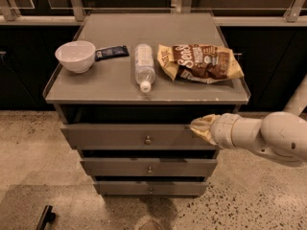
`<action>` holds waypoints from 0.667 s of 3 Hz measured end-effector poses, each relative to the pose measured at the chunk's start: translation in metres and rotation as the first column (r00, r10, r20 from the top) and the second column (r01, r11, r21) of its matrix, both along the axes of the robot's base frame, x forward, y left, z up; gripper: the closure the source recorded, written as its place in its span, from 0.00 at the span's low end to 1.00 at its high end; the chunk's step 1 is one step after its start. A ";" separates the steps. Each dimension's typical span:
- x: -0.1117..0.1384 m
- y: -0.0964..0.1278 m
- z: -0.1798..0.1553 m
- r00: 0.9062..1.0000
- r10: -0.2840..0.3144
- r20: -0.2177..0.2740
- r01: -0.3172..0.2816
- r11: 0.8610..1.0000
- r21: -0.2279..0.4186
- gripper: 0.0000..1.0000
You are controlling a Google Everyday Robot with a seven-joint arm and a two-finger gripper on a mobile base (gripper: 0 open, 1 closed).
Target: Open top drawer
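Note:
The top drawer (pixel 110 136) is the tallest, widest grey front of three, just under the cabinet top, with a small round metal knob (pixel 147 140) at its centre. It stands out a little from the cabinet, with a dark gap above it. My gripper (pixel 202 127) comes in from the right on a white arm and sits in front of the right part of this drawer front, to the right of the knob and slightly above it.
On the cabinet top (pixel 115 85) lie a white bowl (pixel 75 55), a dark bar (pixel 112 52), a clear bottle (pixel 144 66) and a chip bag (pixel 200 63). Two shorter drawers (pixel 120 167) sit below. Speckled floor surrounds the cabinet; a dark object (pixel 45 216) lies at the lower left.

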State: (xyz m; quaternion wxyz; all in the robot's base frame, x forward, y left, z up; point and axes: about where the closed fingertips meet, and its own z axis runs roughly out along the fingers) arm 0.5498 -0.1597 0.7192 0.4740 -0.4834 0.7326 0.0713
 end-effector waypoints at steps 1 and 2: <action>0.000 0.000 0.000 1.000 0.000 0.000 0.000 1.000 0.000 1.00; 0.014 -0.007 0.000 0.998 -0.047 0.047 0.047 0.999 -0.012 1.00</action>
